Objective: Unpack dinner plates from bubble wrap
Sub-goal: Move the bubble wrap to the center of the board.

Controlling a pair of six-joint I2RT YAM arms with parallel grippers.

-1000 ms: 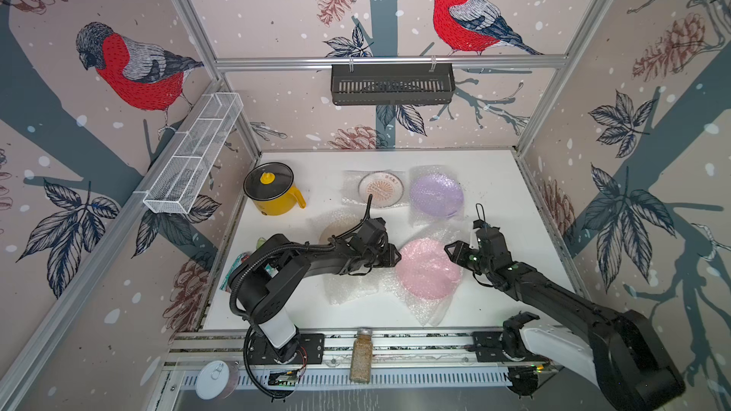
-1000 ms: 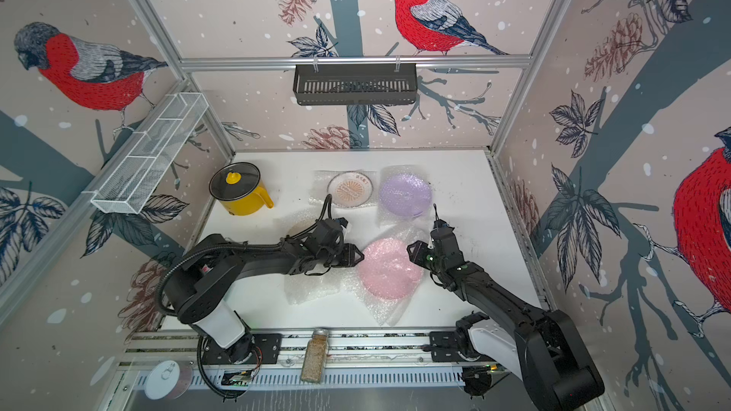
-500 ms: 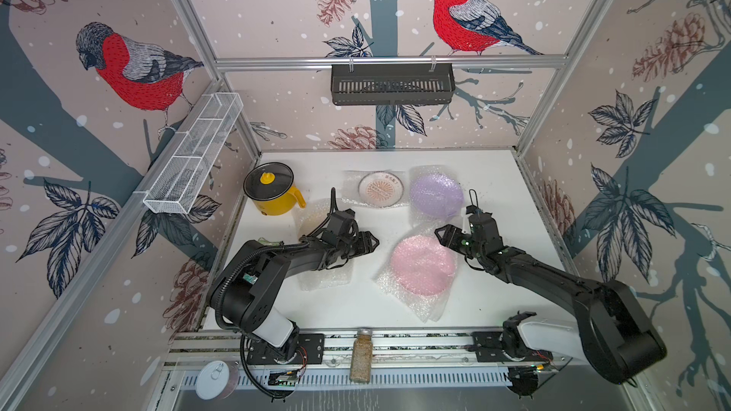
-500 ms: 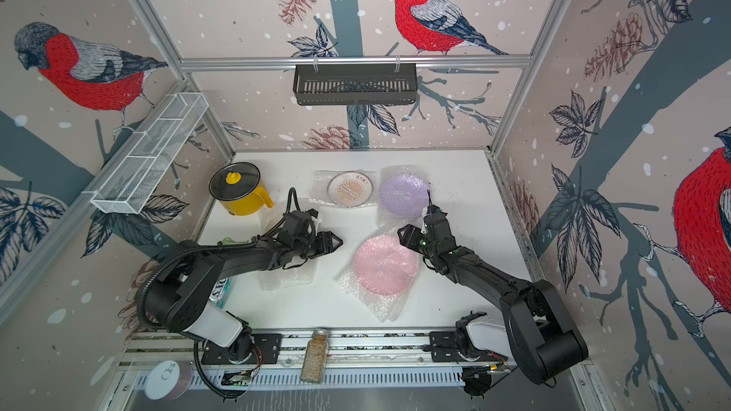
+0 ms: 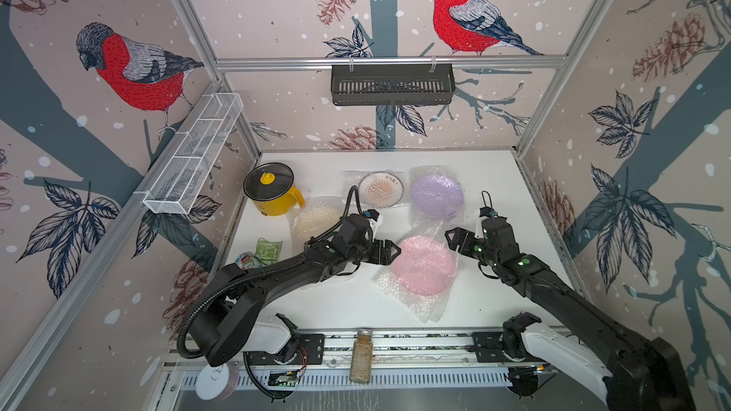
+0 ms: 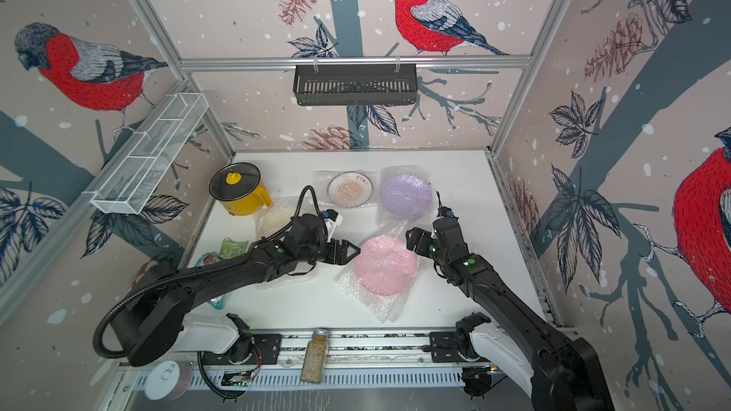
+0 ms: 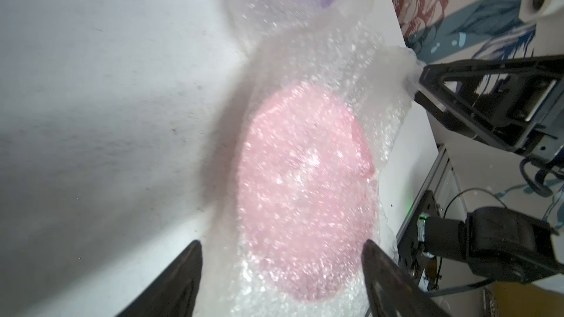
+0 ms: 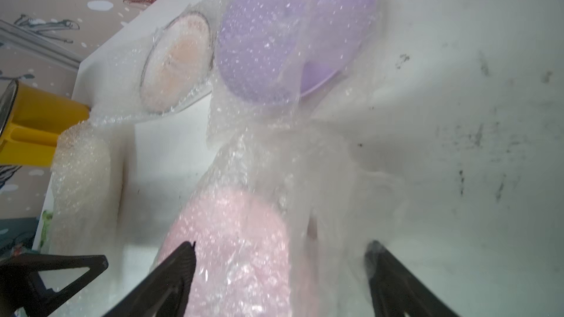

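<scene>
**Top views: both end effectors released on either side of the wrapped pink plate**

In both top views the pink plate (image 5: 425,266) lies near the middle of the white desk (image 5: 340,302). It is covered by a sheet of bubble wrap (image 5: 423,308) whose loose edges spread out toward the front rail.

The left end effector (image 5: 392,251) sits just beside the plate's left rim. Its fingers (image 7: 184,275) are spread wide in the left wrist view, with nothing between them but the wrapped plate ahead. The right end effector (image 5: 453,239) is just off the plate's right rim, also released and gripping nothing. In the left wrist view a lifted corner of the sheet reaches up toward one of its fingertips; blur hides whether they touch.

Farther back, the lilac plate (image 5: 437,195) and the sunburst plate (image 5: 381,190) lie side by side, each under its own wrap. The cream plate (image 5: 316,219), also wrapped, lies to the left, partly under the left arm and close to a yellow pot (image 5: 277,203). Snack bags (image 5: 269,249) lie at the desk's left edge.
</scene>
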